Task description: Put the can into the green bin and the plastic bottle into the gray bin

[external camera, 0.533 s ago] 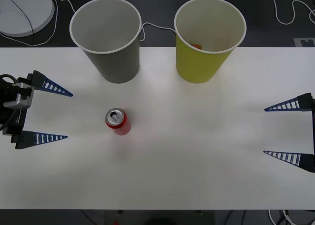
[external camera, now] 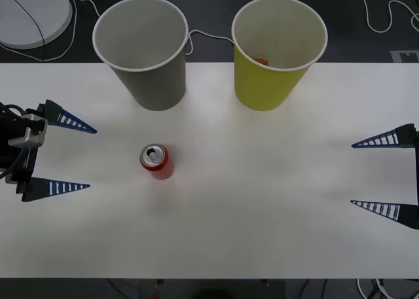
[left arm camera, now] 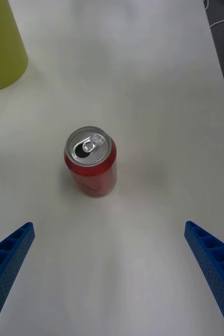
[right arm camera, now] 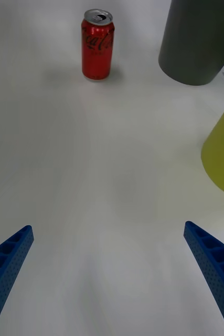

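1. White tabletop point(external camera: 275, 214) spans the front view, with dark floor and cables along the upper edge.
2. At the frame's left edge, the left end effector point(external camera: 60, 154) hangs spread wide and empty, aimed at the can.
3. Left of center stands the can point(external camera: 156, 162), upright, red, silver-topped, its tab hole open, well apart from both bins.
4. In the upper middle sits the gray bin point(external camera: 147, 57); just right of it the green bin point(external camera: 275, 57), with something small and orange inside.
5. At the right edge, the right end effector point(external camera: 385, 175) waits, also wide open and empty.
6. Risk, as I judge it: an off-center approach would tip the light can and send it rolling; a careless carry could knock the nearer gray bin.
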You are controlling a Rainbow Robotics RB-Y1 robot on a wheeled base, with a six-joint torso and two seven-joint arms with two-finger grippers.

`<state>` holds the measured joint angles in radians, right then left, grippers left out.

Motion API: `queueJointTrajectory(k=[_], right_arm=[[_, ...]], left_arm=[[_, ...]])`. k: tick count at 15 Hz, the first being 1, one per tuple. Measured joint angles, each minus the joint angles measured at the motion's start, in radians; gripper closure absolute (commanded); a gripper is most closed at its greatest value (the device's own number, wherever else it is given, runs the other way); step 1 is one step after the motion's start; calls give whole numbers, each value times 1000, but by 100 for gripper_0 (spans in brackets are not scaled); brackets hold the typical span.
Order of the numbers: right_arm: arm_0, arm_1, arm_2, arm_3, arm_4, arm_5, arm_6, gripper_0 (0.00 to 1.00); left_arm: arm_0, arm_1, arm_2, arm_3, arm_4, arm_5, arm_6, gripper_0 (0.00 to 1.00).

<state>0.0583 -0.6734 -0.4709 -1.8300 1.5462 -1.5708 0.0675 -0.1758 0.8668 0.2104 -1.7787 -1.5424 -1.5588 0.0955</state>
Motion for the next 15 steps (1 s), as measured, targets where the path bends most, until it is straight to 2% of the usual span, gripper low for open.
queueJointTrajectory(k=[4, 7, 15], right_arm=[[0, 0, 0, 0, 0, 0, 0, 0], [0, 0, 0, 0, 0, 0, 0, 0], [0, 0, 0, 0, 0, 0, 0, 0]], left_arm=[[0, 0, -1, 16, 6, 7, -2, 0], [0, -1, -27, 87, 58, 39, -36, 0], [-16, -2, -149, 361, 208, 175, -350, 0]])
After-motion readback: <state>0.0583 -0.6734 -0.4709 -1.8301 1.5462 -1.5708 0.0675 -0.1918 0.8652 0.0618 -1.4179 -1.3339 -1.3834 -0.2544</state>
